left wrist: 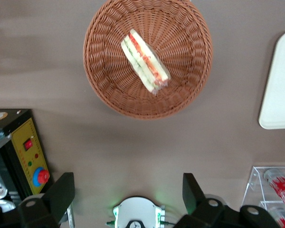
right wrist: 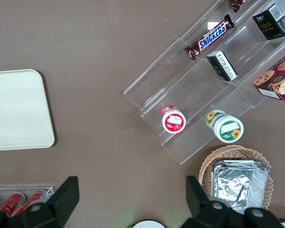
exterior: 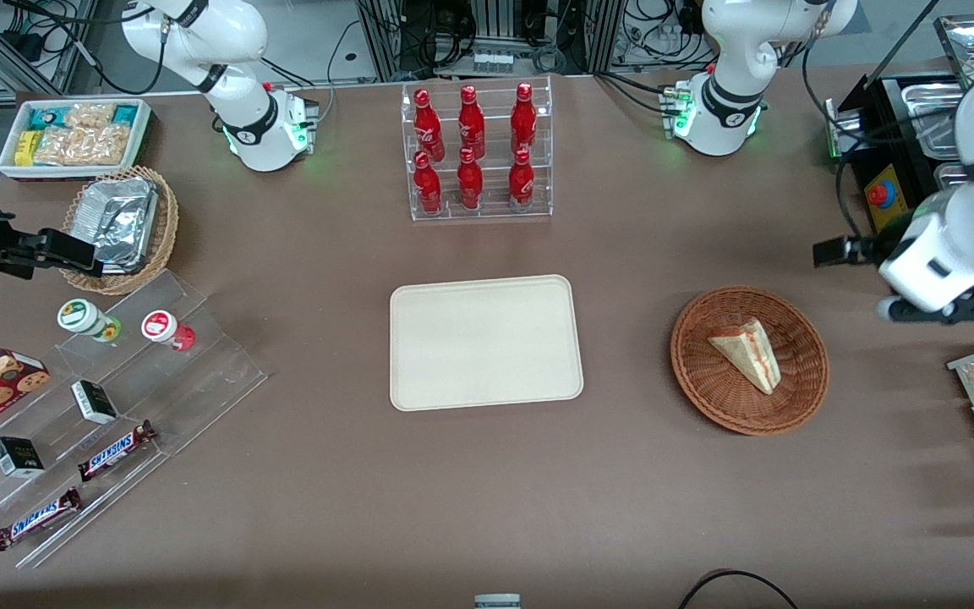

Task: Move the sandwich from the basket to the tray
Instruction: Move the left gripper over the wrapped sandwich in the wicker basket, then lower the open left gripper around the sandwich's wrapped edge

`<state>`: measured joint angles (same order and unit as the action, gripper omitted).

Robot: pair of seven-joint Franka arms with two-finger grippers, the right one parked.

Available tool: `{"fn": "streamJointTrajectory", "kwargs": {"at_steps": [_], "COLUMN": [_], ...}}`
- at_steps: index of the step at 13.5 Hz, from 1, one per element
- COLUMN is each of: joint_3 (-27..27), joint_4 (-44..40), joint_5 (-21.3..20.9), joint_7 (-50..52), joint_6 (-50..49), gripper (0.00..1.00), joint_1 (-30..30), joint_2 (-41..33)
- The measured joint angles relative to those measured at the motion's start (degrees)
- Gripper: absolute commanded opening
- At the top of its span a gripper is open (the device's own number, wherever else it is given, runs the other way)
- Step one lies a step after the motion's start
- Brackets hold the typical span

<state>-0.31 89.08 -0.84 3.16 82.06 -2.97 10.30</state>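
**Sandwich in basket, hand raised and spread apart**

The small triangular sandwich of pale bread with red and green filling is seen lying inside the round reddish-brown woven wicker basket, resting on the basket floor, roughly centred. The basket is set on the brown counter, toward the working arm's end. The flat rectangular cream-beige tray with rounded corners is placed mid-counter, well apart from the basket, with nothing on it.

The left arm's hand is held above the counter, clear of the basket and not over it; its two fingers are spread wide with nothing between them. In the front view the hand is located at about 1 o'clock from the basket, near the counter edge, beside a black control box with a yellow panel and red button.

A clear acrylic rack of red cola bottles is seen at 12 o'clock from the tray, farther from the front camera.
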Motion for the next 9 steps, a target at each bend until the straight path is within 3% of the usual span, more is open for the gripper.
{"fn": "streamJointTrajectory", "kwargs": {"at_steps": [5,9], "joint_3": [0.2,0.1], "joint_4": [3.0,7.8], "joint_5": [-0.1,-0.1], "joint_7": [1.9,13.6], "joint_6": [9.1,16.8], "gripper": [1.0,1.0], "joint_1": [0.0,0.0], "joint_2": [4.0,4.1]}}
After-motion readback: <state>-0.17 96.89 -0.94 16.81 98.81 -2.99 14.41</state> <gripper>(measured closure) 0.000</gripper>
